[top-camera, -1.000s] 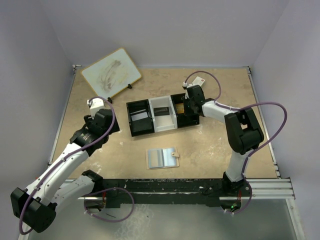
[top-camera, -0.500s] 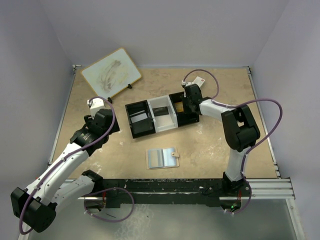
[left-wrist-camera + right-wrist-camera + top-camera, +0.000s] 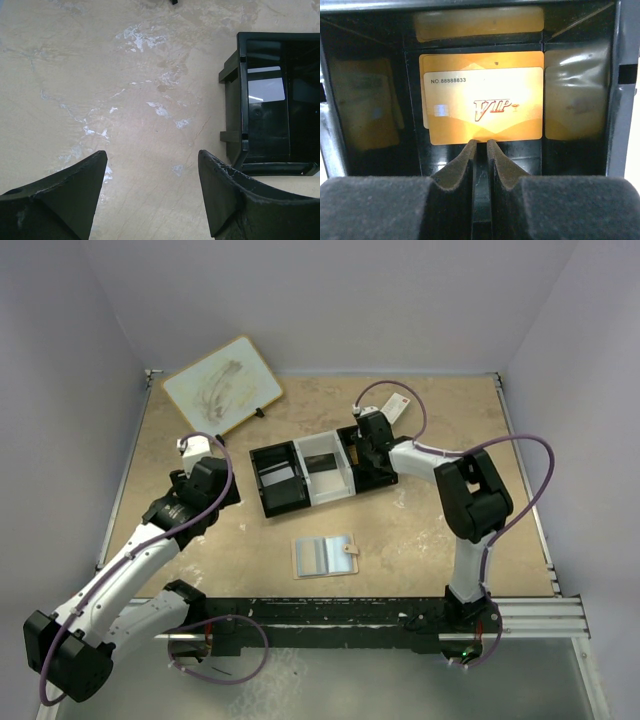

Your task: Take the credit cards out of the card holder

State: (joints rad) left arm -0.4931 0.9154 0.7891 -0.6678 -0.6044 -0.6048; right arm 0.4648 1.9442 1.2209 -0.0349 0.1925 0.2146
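Right gripper (image 3: pixel 480 145) is sitting over the right black bin of the tray (image 3: pixel 262 487), upper centre of the top view, shifted left versus a second ago. Its jaws are starting to part, a thin gap showing, tips just at the near edge of the gold card (image 3: pixel 482 105) lying flat in the bin; looks released, so that card is probably done. Left gripper (image 3: pixel 150 192) is hanging wide open, empty, over bare table. Card holder (image 3: pixel 324 556) is lying open, lower centre.

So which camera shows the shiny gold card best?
The right wrist view: the gold card fills the picture, lying flat in a black compartment of the tray, its VIP lettering readable. From the top view the arm hides it. The left wrist view misses it.
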